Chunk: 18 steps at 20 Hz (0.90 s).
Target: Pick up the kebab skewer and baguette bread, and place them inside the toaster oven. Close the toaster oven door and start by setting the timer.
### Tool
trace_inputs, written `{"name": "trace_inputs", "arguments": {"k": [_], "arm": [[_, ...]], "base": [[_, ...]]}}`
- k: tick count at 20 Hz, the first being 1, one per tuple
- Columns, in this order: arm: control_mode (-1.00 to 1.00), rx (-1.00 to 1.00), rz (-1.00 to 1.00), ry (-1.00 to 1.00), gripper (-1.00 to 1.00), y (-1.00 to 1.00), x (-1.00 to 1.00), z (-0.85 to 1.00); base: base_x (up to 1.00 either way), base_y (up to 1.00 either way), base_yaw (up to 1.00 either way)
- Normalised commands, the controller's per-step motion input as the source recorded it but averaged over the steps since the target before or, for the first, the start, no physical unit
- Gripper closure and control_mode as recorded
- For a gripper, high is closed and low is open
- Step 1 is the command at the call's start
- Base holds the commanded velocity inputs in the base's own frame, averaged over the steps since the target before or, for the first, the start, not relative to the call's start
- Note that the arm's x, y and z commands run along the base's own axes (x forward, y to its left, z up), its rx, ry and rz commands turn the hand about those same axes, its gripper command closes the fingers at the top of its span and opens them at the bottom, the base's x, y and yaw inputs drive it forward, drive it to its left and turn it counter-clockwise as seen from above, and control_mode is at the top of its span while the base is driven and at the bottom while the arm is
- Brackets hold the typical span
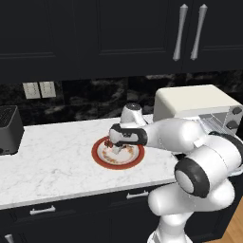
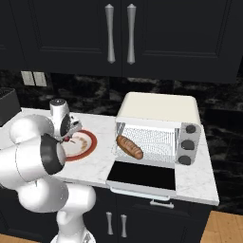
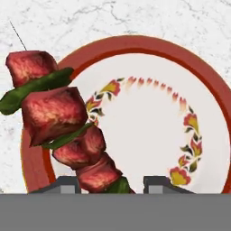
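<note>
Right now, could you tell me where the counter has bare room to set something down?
Bare marble lies between the slot toaster and the plate. Around the plate it is crowded: the gripper grips the kebab skewer. The toaster oven holds the baguette.

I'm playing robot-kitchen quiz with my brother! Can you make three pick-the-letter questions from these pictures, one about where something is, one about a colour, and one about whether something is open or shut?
1. Where is the baguette bread?
A. On the plate
B. Inside the toaster oven
C. On the floor

2. What colour is the plate's rim?
A. Red
B. Blue
C. Green

3. How is the toaster oven door?
A. Shut
B. Taken off
C. Folded down open

Answers:
1 B: the baguette bread lies on the rack inside the toaster oven.
2 A: the plate has a red rim around its white, flowered middle.
3 C: the toaster oven door hangs flat out in front.

Bonus: the pincer is closed on the kebab skewer over the plate.
</note>
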Motion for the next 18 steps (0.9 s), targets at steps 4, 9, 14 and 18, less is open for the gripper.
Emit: {"name": "trace_inputs", "arguments": {"k": [4,9,14,18], "arm": [[-1.00,0.00,0.02,-0.10,1.00,-0.62,-0.99,0.71],[-1.00,0.00,0.03,-0.12,1.00,-0.70,-0.98,0.63],[-1.00,0.00,0.00,-0.06,1.00,-0.65,-0.77,0.75],[-1.00,0.00,0.00,0.00,1.00,-0.66,-0.58,0.90]], "base": [[0.00,0.00,0.00],[0.00,0.00,0.00],[0.00,0.00,0.00],[0.00,0.00,0.00]]}}
